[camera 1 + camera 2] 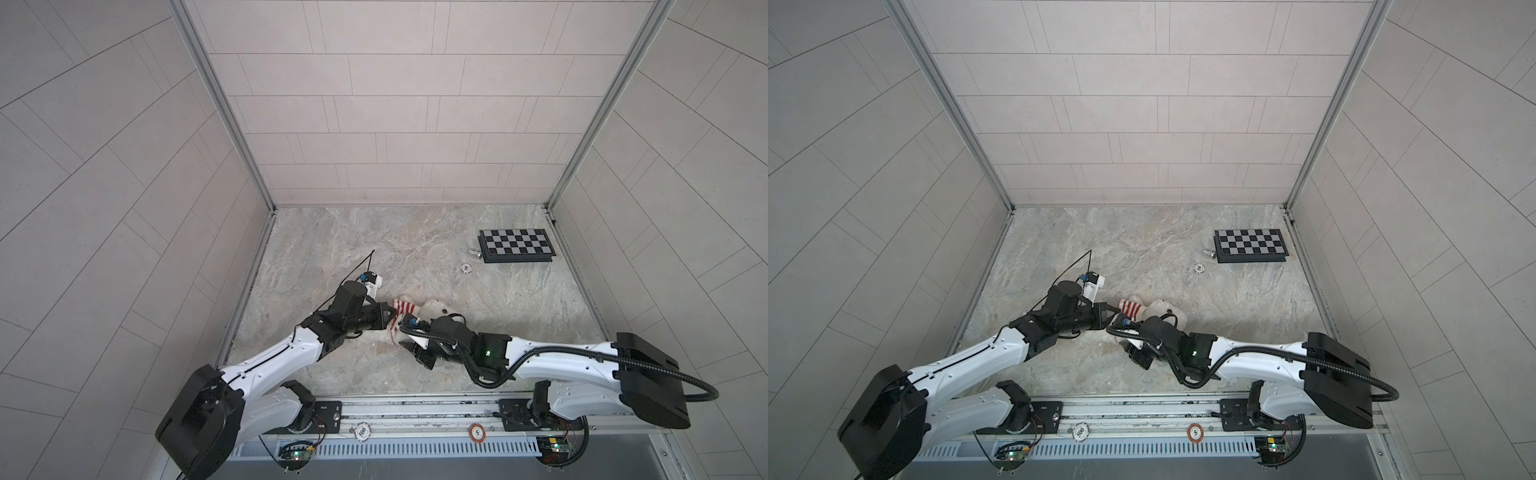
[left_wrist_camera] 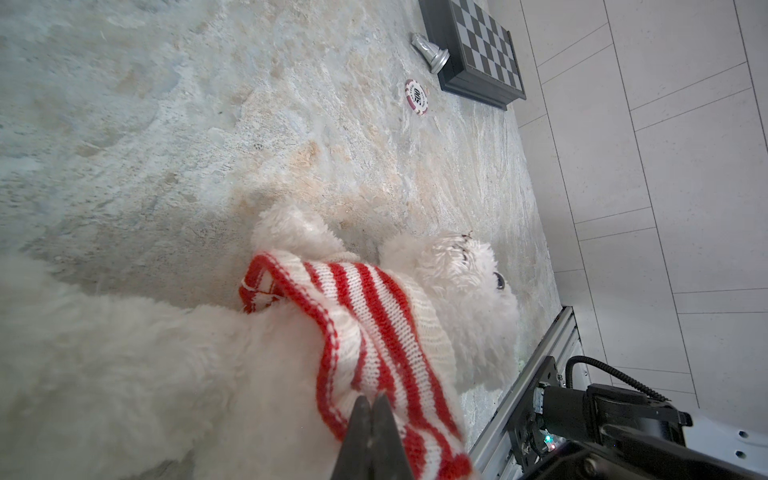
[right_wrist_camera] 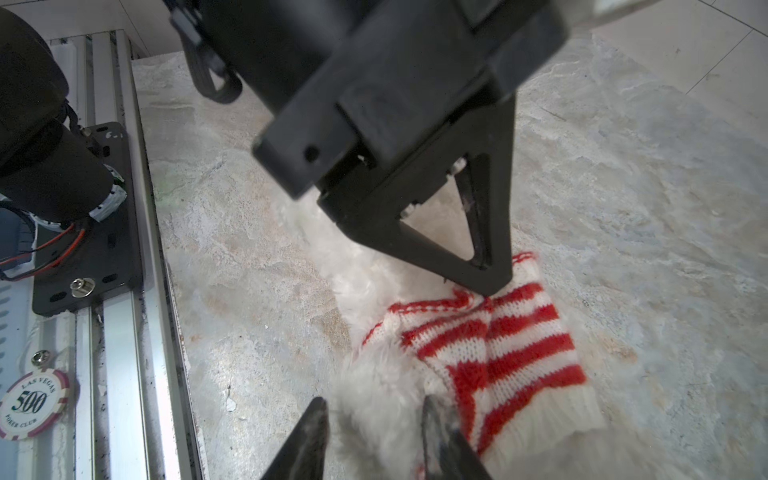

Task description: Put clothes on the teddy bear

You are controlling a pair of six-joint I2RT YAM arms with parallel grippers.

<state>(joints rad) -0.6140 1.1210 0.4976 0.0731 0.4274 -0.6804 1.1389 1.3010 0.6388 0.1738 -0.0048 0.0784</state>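
**While the striped sweater (image 2: 365, 316) is being pinched, the teddy bear (image 2: 457, 266) is being straddled**

As the teddy bear is being shown lying on the marble table (image 1: 374, 249), near the front middle in both top views, it is being flanked by both arms. Its head is being pointed toward the right arm's side. The striped sweater is being worn bunched around its chest just below the head, with the white belly fur being left bare. The red hem is being clamped by the left gripper (image 2: 372, 405), whose fingers are being pressed together on the knit; the same pinch is being shown in the right wrist view. The fingers (image 3: 313, 419) of the right gripper (image 3: 374, 415) are being held apart, with white fur being straddled between them, just beside the sweater's ribbed white edge. Whether the fur is being touched by them cannot be told. Well apart, toward the far right corner, a chessboard (image 1: 515, 245) is being shown with a silver chess piece (image 1: 475, 253) just beside it and a poker chip (image 1: 466, 269) near both.
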